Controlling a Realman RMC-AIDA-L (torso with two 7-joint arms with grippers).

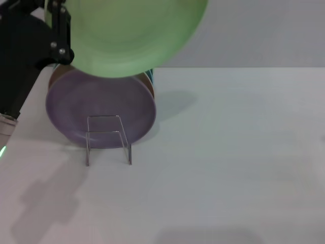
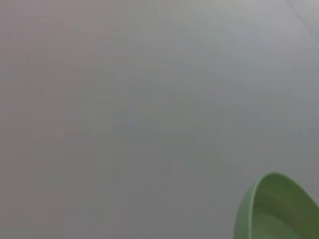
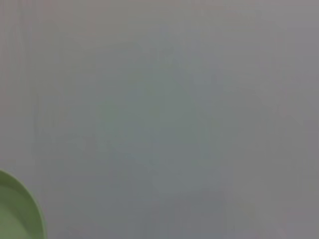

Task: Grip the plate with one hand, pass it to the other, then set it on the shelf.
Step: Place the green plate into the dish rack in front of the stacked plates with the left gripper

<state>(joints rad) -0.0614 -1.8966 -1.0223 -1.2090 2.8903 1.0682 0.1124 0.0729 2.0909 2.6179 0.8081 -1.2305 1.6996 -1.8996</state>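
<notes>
Left gripper (image 1: pixel 60 35) is up over the table's far-left corner, black links clamped on the left rim of the plate (image 1: pixel 133 31), so closed on it w/ the plate's edge between the jaws. Plate is held in the air, tilted so its pale green face looks toward the head cam, well above the table (image 1: pixel 228 168) and above the things behind the shelf. Shelf (image 1: pixel 107 139), a thin wire rack, stands on the table near the left edge, towards the far side, its rectangular loop facing forward. Just behind it a lavender plate (image 1: pixel 96 109) leans upright, touching or nearly touching the wire; can't tell which. Behind that, slivers of more plates (image 1: pixel 151 81) peek out at the right side, brownish and teal edges, stacked close. Left wrist cam shows only a green rim (image 2: pixel 279 209) of the held plate against plain grey. Right wrist cam also catches a bit of green rim (image 3: pixel 20 214) against grey; right gripper itself isn't seen in any view. Arm's shadow falls on the table's near-left part.
</notes>
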